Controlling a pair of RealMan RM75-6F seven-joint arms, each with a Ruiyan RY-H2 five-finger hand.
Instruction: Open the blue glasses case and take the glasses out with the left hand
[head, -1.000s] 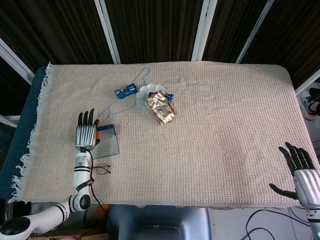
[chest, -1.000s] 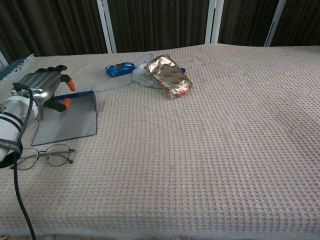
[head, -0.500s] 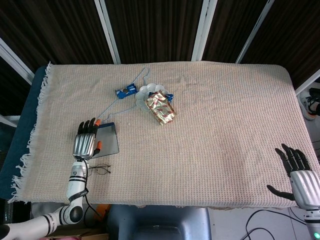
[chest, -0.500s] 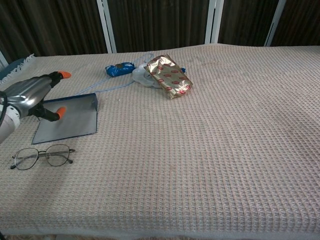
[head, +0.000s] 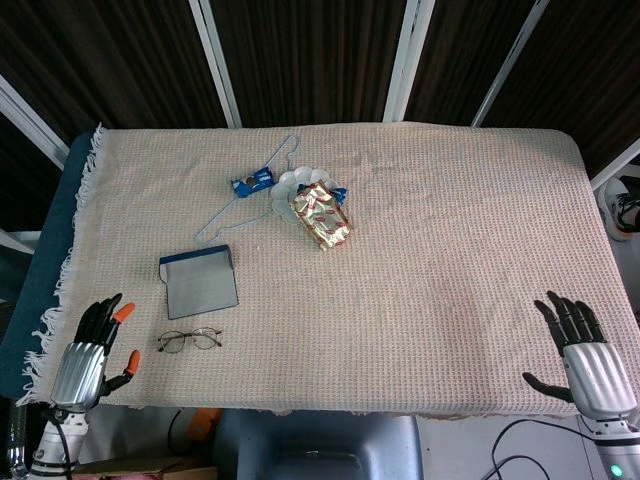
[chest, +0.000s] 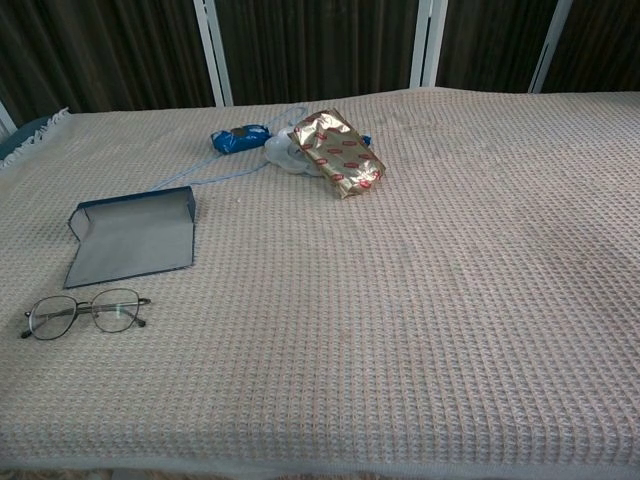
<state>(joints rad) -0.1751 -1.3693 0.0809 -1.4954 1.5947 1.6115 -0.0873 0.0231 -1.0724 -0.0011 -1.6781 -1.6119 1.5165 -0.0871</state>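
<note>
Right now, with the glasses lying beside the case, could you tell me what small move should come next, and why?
Probably none beyond parking: the glasses lie on the cloth, clear of the opened blue case. The left hand hangs empty at the table's near edge, so I would just let it rest.

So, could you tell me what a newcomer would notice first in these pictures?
Probably the shiny gold snack packet near the table's far middle, lying on a white scalloped dish and a small blue wrapper. Next, the open blue glasses case lying flat at the left, with the glasses on the cloth just in front of it. The left hand and right hand hover open at the near corners.
</note>
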